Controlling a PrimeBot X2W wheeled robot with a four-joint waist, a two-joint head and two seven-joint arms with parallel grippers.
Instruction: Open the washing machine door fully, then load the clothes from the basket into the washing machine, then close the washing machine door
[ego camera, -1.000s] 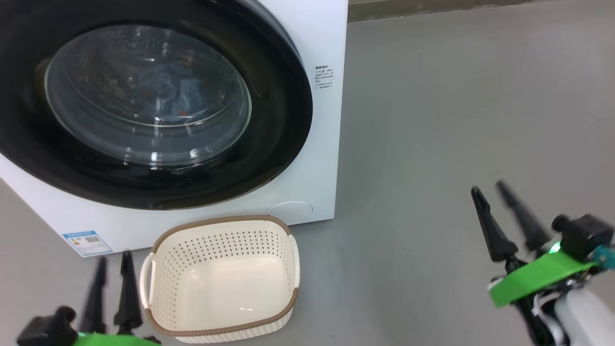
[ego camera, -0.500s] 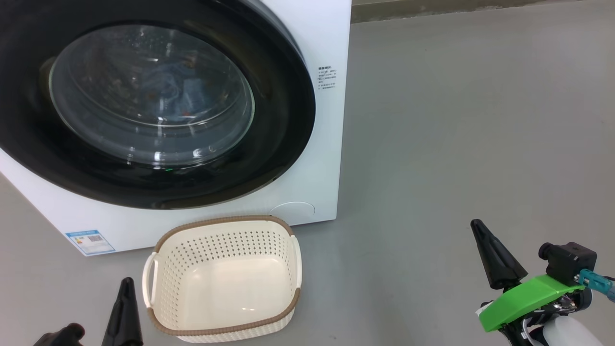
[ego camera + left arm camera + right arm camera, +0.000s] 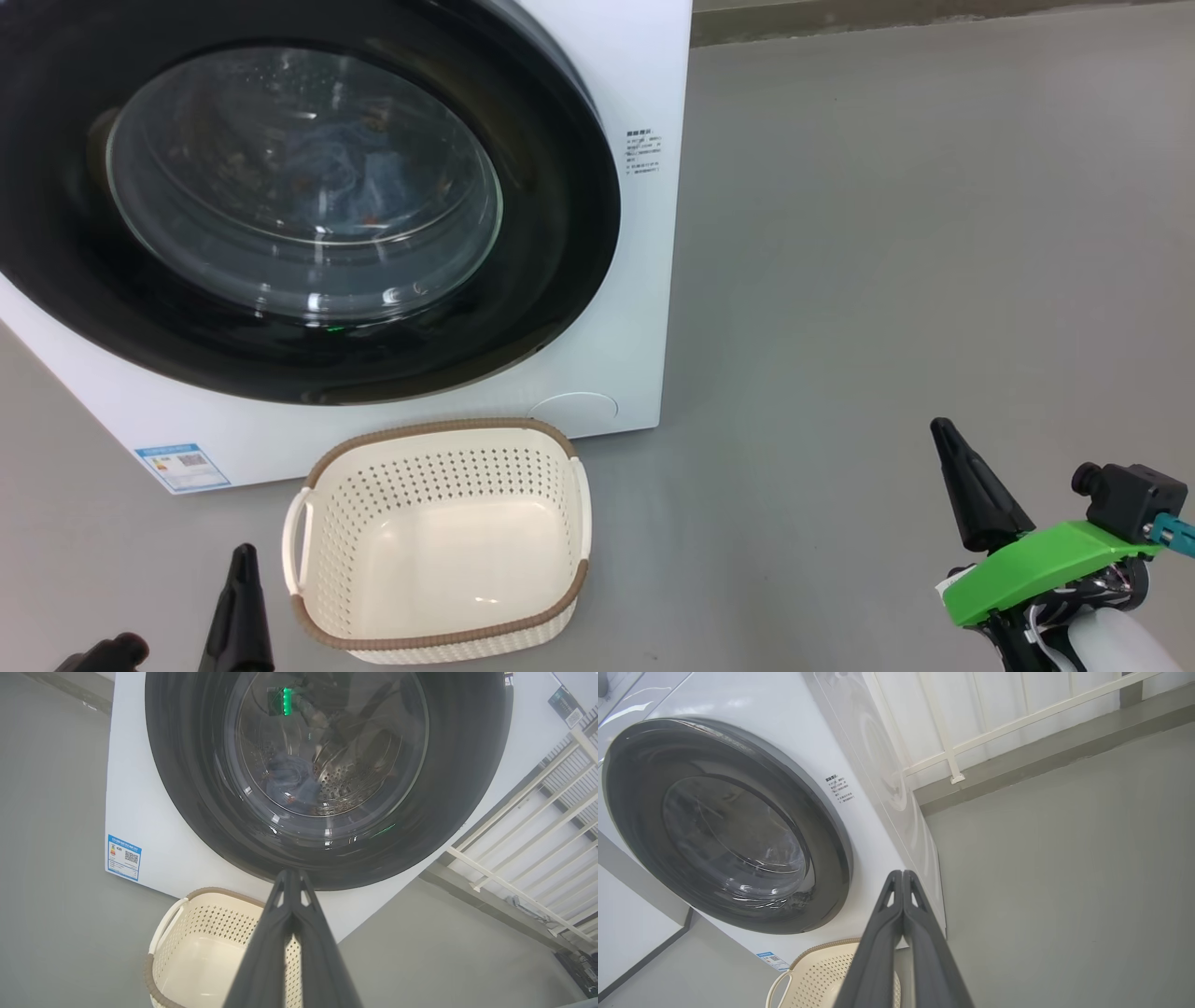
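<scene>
Both pairs of jaws are pressed closed on nothing; the washing machine door (image 3: 551,233) stands well ahead of and above them, flush against the washing machine (image 3: 644,84), the clothes (image 3: 292,781) behind its glass. The likely trouble is a door that looks shut but has not latched and swings open, with no jaws near to catch it. The empty basket (image 3: 439,427), just right of the left jaws, could be knocked by a careless swing.
</scene>
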